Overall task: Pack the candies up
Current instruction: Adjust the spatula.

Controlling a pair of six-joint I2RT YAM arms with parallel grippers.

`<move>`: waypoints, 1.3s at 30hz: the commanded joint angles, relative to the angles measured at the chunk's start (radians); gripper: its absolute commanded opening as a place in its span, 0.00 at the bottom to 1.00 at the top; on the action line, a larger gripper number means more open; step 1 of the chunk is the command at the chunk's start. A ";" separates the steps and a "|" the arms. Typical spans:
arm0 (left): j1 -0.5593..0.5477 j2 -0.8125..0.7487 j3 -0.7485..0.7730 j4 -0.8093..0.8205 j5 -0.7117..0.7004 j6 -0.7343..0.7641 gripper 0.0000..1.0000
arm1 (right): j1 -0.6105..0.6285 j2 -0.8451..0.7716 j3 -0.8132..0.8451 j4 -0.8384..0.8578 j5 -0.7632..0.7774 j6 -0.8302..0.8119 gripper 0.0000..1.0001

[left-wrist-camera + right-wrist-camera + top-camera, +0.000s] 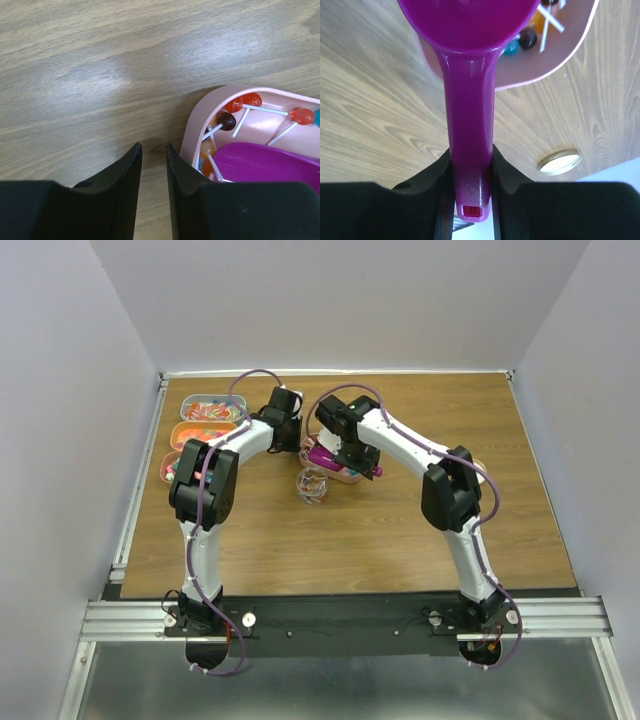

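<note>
On table, risks tipping pink tray by digging too steeply with magenta scoop, handle clenched in right gripper with tray at its 10 o'clock, and spilling candies lying in that tray toward left gripper, parted and empty at tray's 10 o'clock; finds no readable writing.
</note>
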 commanded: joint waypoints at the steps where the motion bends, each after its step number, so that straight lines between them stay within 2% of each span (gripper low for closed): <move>1: -0.012 -0.011 0.025 -0.003 -0.001 0.005 0.34 | 0.010 -0.078 -0.048 0.003 0.043 0.026 0.01; 7: -0.008 -0.043 0.015 0.008 -0.012 0.002 0.35 | 0.005 -0.116 -0.082 0.032 0.057 0.059 0.01; 10: 0.014 -0.094 -0.006 0.035 -0.012 -0.014 0.39 | -0.007 -0.153 -0.107 0.070 0.020 0.065 0.01; 13: 0.047 -0.177 -0.044 0.075 0.010 -0.034 0.45 | -0.019 -0.211 -0.183 0.138 -0.011 0.063 0.01; 16: 0.061 -0.264 -0.083 0.112 0.024 -0.035 0.46 | -0.030 -0.271 -0.255 0.196 -0.049 0.056 0.01; 22: 0.061 -0.396 -0.184 0.205 0.165 -0.061 0.47 | -0.038 -0.364 -0.349 0.288 -0.114 0.048 0.01; 26: 0.043 -0.384 -0.186 0.229 0.286 -0.072 0.46 | -0.041 -0.395 -0.374 0.313 -0.158 0.045 0.01; 29: 0.018 -0.366 -0.181 0.229 0.324 -0.074 0.46 | -0.041 -0.407 -0.374 0.325 -0.187 0.043 0.01; 39: -0.020 -0.293 -0.146 0.166 0.320 -0.055 0.45 | -0.042 -0.480 -0.412 0.392 -0.256 0.049 0.01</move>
